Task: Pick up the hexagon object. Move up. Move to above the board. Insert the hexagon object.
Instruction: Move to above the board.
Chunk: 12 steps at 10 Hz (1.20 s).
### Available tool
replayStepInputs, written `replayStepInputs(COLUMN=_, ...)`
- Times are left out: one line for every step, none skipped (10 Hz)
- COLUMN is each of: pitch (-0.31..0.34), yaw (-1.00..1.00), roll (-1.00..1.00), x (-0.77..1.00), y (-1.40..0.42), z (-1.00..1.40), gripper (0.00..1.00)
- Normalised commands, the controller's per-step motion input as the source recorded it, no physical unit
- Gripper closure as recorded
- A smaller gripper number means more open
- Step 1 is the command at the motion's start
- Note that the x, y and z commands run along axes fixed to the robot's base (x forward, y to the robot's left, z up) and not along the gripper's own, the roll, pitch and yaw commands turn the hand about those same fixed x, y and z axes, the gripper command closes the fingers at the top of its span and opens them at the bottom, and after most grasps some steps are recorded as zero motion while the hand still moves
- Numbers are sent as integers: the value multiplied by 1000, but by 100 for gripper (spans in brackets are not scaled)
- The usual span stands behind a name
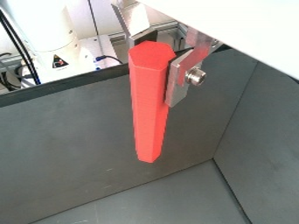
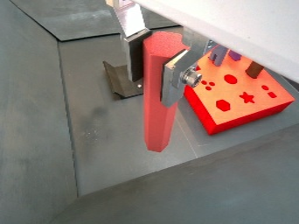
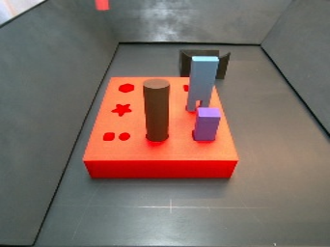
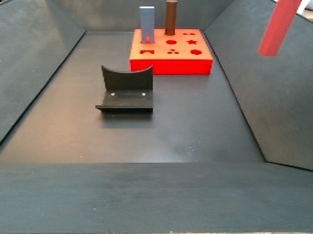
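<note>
While the hexagon object (image 2: 160,92) is held clamped between the gripper (image 2: 163,66) fingers near its upper end, it hangs upright, well clear of the floor — off to one side of the board (image 2: 243,98), not above it. In a side view the rod (image 4: 280,27) is seen at about 3 o'clock of the board (image 4: 173,57). Misalignment is judged the main risk — a slight tilt or rotation could jam the prism at the hexagonal hole's rim.

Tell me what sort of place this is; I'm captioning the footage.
Probably a lab test enclosure for peg insertion: a dark walled pen with a red board of shaped holes, a fixture, and the pincer holding a red hexagon rod aloft.
</note>
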Motion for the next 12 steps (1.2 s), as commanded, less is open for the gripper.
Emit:
replayStepInputs(pitch=60, yaw=-13, roll=21, x=-420, y=9, z=28, gripper=100)
replayStepInputs(pitch=60, yaw=-13, roll=21, x=-420, y=9, z=28, gripper=100)
replayStepInputs(pitch=60, yaw=-13, roll=21, x=-420, y=9, z=28, gripper=100)
replayStepInputs(pitch=60, yaw=-13, roll=21, x=-420, y=9, z=28, gripper=100)
replayStepInputs(pitch=60, yaw=-13, roll=21, x=-420, y=9, z=28, gripper=100)
replayStepInputs(pitch=60, yaw=-13, roll=21, x=-420, y=9, z=28, gripper=100)
replayStepInputs(pitch=60, yaw=-13, roll=21, x=-420, y=9, z=28, gripper=100)
replayStepInputs(pitch=60, yaw=-13, roll=21, x=-420, y=9, z=28, gripper=100)
replayStepInputs(pitch=60, yaw=-13, roll=21, x=-420, y=9, z=28, gripper=100)
replayStepInputs(pitch=60, yaw=-13, roll=21, x=-420, y=9, z=28, gripper=100)
replayStepInputs(pitch=60, yaw=-13, roll=21, x=-420, y=9, z=28, gripper=100)
replayStepInputs(pitch=60, yaw=-13, roll=21, x=-420, y=9, z=28, gripper=100)
